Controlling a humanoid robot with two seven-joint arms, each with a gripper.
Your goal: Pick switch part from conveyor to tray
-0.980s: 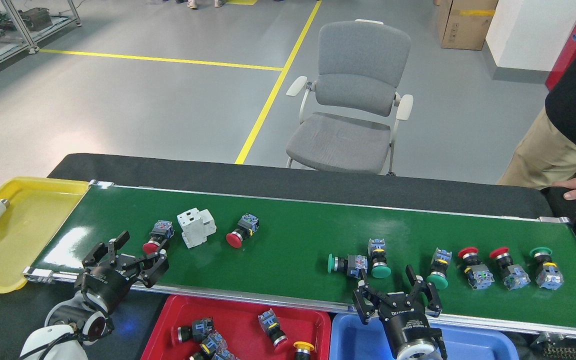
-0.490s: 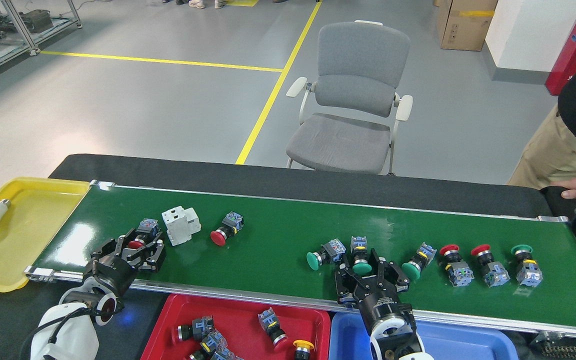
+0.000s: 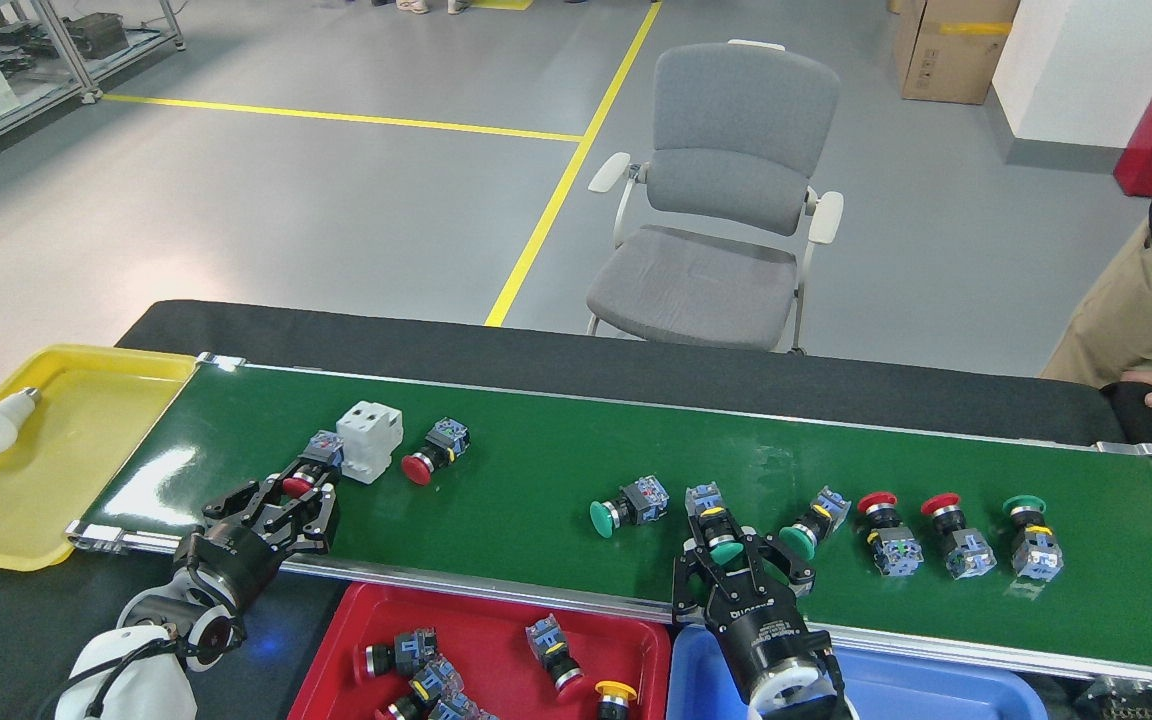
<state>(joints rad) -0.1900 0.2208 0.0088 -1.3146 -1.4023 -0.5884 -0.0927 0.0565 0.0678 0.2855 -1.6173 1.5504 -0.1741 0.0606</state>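
Within the last second both arms have shifted slightly, already low at the near rail, and closed onto parts riding the conveyor (image 3: 536,470). The left gripper (image 3: 298,497) now has its fingers drawn in around a red-capped switch (image 3: 311,473) at about 9 o'clock on the belt. The right gripper (image 3: 731,548) straddles a green-capped switch (image 3: 716,525) near 5 o'clock, fingers narrowed onto it. Neither part is lifted yet, so I judge both grasps are just seating. The red tray (image 3: 326,650), at 6 o'clock below the belt, already holds several switches.

The belt is glossy dark green in a silver frame. The switches are small: domed plastic caps, metal collars, blocky blue-grey bases. A white boxy breaker (image 3: 369,440) stands beside the left one.
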